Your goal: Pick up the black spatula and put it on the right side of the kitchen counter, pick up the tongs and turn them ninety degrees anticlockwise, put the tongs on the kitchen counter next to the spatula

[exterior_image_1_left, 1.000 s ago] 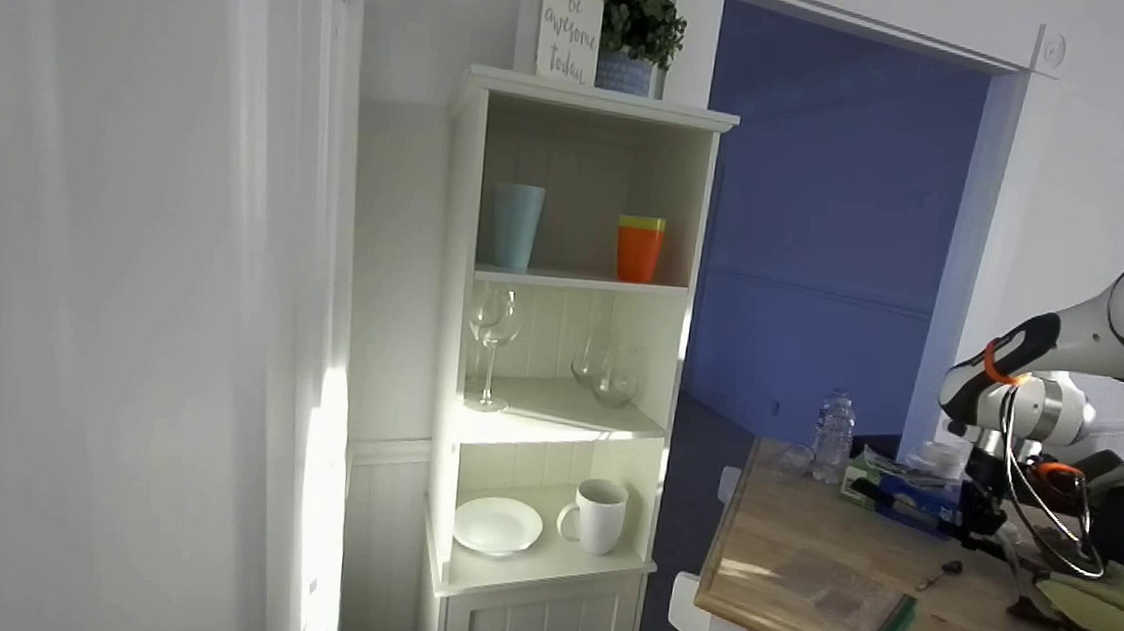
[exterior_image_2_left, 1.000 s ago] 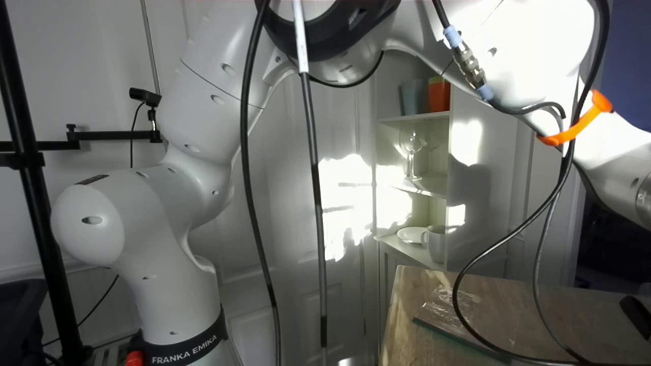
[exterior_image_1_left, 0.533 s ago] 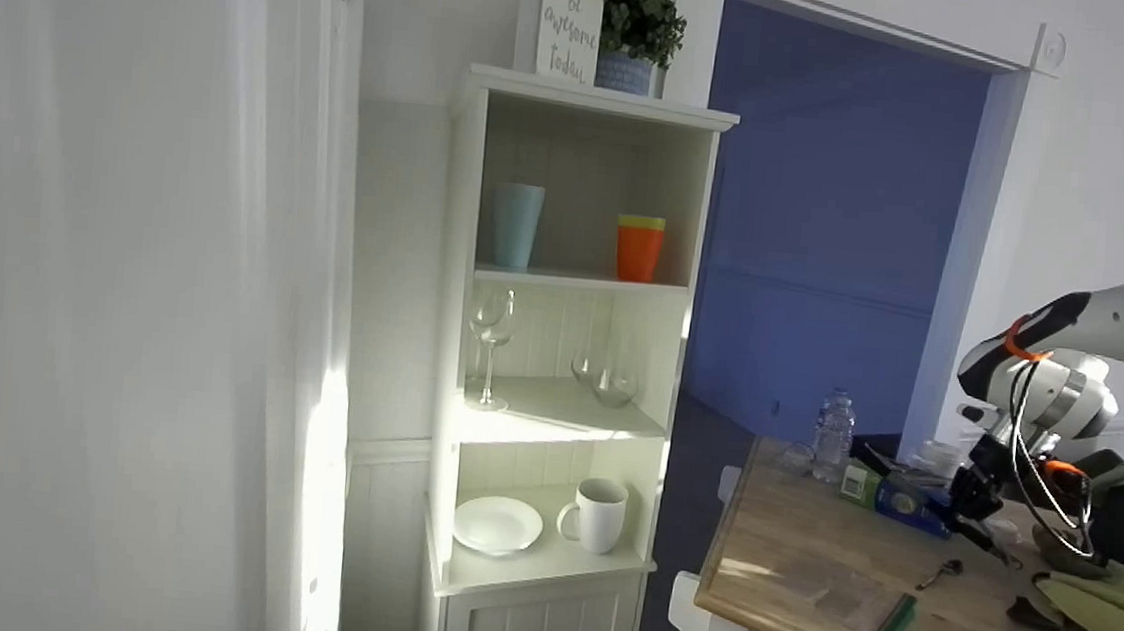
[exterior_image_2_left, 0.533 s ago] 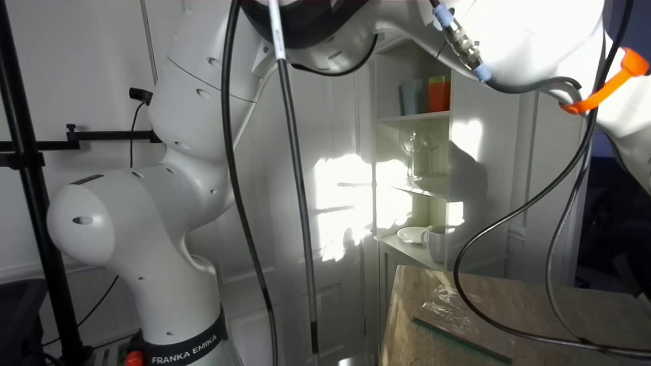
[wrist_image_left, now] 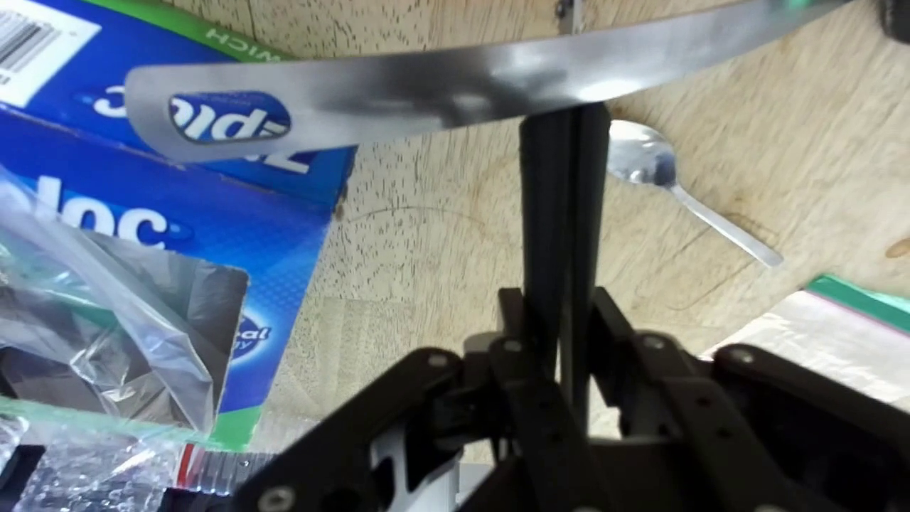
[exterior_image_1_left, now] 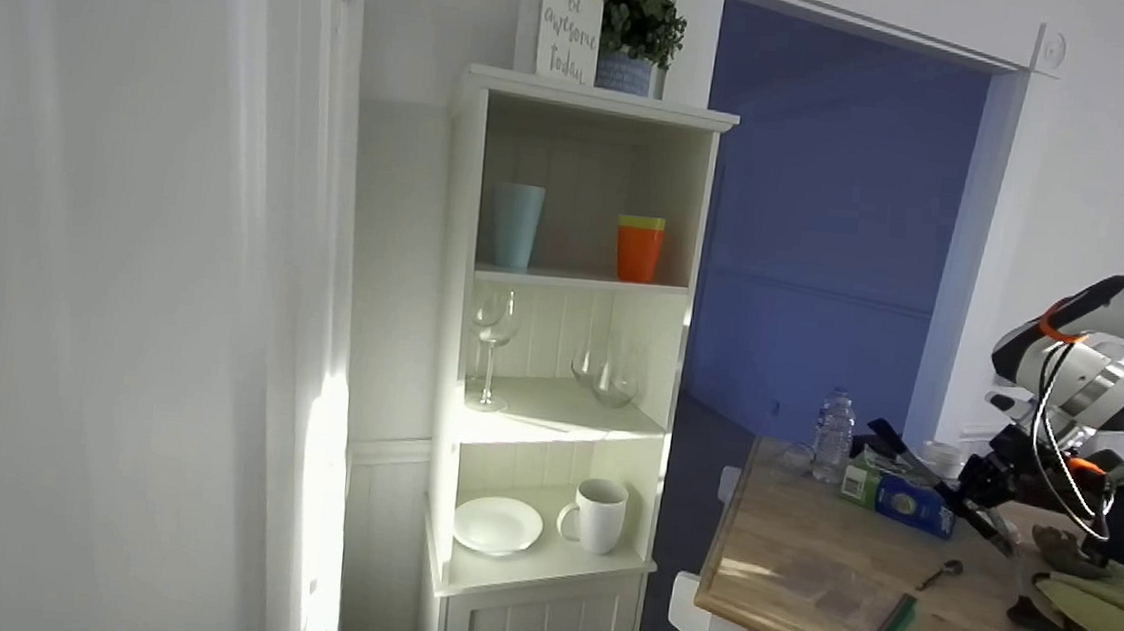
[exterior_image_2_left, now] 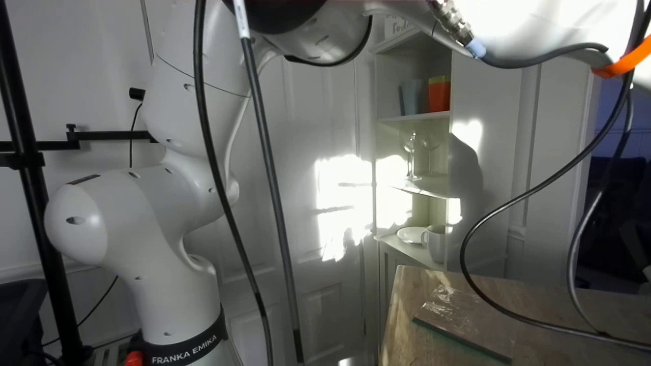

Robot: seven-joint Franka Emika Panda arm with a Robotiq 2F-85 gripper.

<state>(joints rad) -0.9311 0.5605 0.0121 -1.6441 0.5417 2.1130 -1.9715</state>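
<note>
My gripper [wrist_image_left: 557, 299] is shut on the black tongs [wrist_image_left: 565, 199], whose two arms lie close together between the fingers. In an exterior view the gripper [exterior_image_1_left: 961, 497] holds the tongs [exterior_image_1_left: 916, 467] tilted, upper end to the left, lower end near the kitchen counter [exterior_image_1_left: 773, 563]. The spatula has a dark head [exterior_image_1_left: 1035, 614] on the counter near the green cloth. Its steel handle [wrist_image_left: 412, 92], with an oval hole, crosses the wrist view and hides part of the tongs' lower end. The counter [exterior_image_2_left: 539, 300] also shows in an exterior view; the gripper is outside it.
A blue bag box [exterior_image_1_left: 913, 506] and a water bottle [exterior_image_1_left: 833, 437] stand behind the tongs. A spoon [exterior_image_1_left: 950, 567] and a clear bag with a green seal [exterior_image_1_left: 894, 620] lie in front. A green cloth [exterior_image_1_left: 1121, 610] lies at the right. A white cabinet [exterior_image_1_left: 552, 576] stands beyond the counter.
The arm has moved right and the gripper has turned. The tongs have gone from nearly level to steeply tilted, their left end rising. The dark tip at the right edge of an exterior view has gone.
</note>
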